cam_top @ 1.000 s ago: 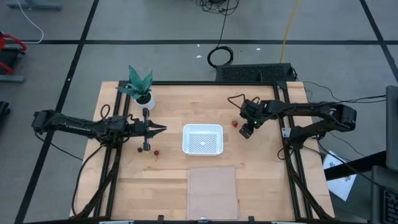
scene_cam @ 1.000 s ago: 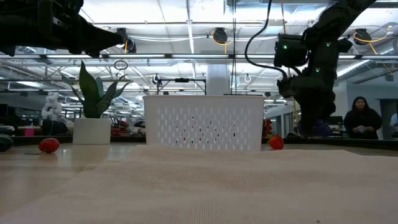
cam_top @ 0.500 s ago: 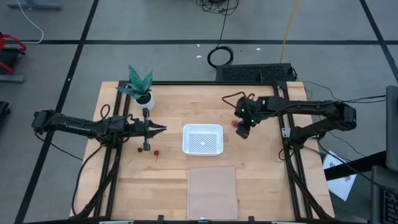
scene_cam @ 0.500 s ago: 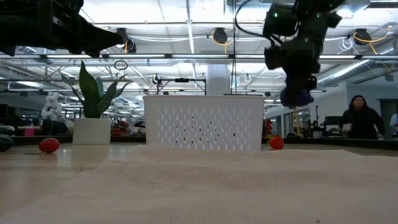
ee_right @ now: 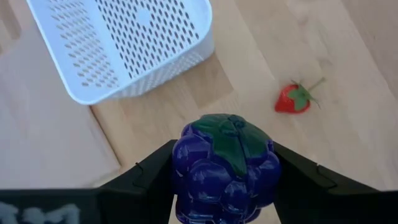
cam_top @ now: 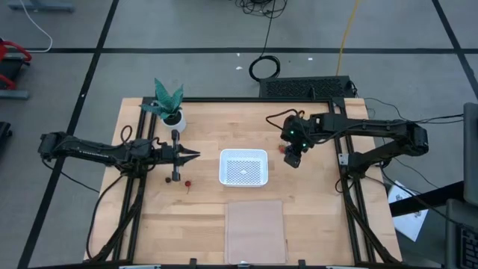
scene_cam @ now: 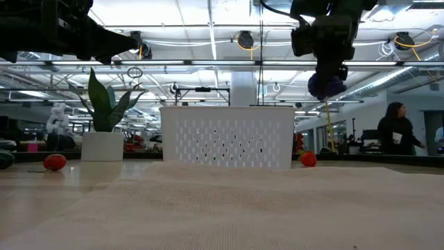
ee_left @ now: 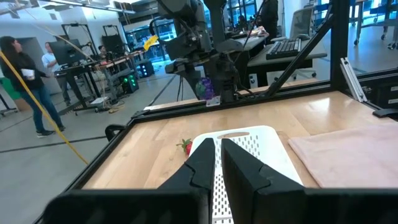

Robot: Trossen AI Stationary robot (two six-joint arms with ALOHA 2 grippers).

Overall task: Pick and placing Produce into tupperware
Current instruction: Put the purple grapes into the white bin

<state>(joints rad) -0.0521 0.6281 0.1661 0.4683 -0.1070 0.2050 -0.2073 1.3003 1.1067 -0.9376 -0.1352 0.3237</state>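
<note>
Clearly lifted off the worktop, the lumpy purple toy grape cluster with a green leaf cap (ee_right: pixel 224 167) sits clamped between the right gripper's (cam_top: pixel 294 158) dark fingers, just off the right edge of the white perforated plastic tupperware (cam_top: pixel 243 167) at mid-worktop. One small red toy strawberry (ee_right: pixel 293 99) lies below it; a red cherry-like fruit and what may be a dark berry (cam_top: pixel 166 178) lie towards the left edge, near the left gripper (cam_top: pixel 193 155), its fingers pressed together, empty.

Right gripper (ee_right: pixel 225 186) raised, jaws clamped, left gripper (cam_top: pixel 193 155) jaws closed
</note>
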